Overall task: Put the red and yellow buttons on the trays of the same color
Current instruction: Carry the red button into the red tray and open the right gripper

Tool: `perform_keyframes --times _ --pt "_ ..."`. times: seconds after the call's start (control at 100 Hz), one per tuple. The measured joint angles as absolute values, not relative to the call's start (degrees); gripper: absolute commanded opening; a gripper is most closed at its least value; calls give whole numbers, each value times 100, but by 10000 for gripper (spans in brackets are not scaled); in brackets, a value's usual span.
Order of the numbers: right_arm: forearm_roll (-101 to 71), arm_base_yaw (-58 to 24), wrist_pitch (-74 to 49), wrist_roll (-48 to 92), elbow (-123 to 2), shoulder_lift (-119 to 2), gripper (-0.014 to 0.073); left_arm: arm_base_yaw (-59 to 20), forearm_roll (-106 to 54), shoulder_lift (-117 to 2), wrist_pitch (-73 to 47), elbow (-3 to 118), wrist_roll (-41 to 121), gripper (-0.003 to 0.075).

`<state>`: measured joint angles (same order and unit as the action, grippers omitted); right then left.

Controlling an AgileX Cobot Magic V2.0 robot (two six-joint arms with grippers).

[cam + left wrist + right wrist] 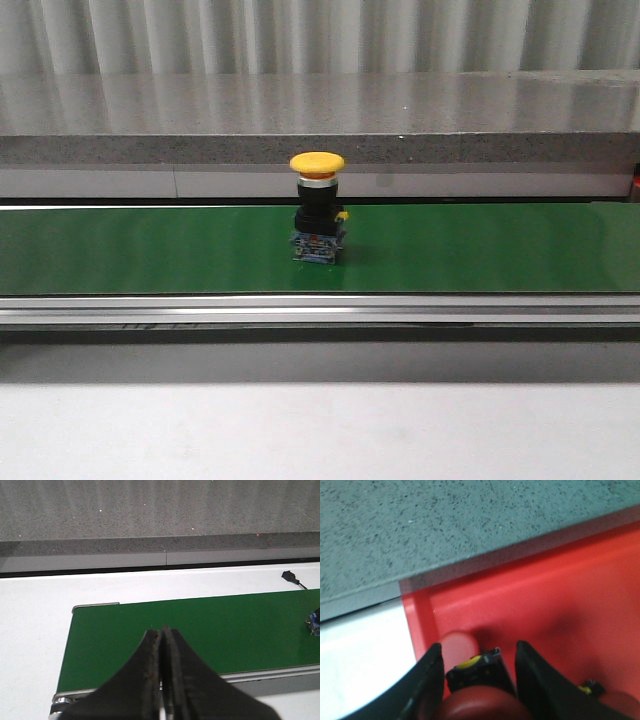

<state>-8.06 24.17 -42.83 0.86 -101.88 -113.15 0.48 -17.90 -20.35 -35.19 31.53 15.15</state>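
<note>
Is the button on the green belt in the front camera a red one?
No, the button standing upright on the green belt has a yellow mushroom cap on a black body.

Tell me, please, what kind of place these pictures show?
Probably a small sorting station in a lab or workshop. A green conveyor belt carries a yellow mushroom-head push button, a red plastic tray receives red buttons, and a speckled grey stone ledge runs behind.
</note>
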Motion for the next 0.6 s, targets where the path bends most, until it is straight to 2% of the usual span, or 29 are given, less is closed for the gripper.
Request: perform_keyframes --times 0.24,0.6 --pt "-766 2460 -4283 77 -10841 -12053 102 48 -1790 -2035 -3519 3153 1515 -20" --pt "-769 2937 -4247 77 -10944 -12576 102 48 -1790 -2035 -3519 3153 1515 -20"
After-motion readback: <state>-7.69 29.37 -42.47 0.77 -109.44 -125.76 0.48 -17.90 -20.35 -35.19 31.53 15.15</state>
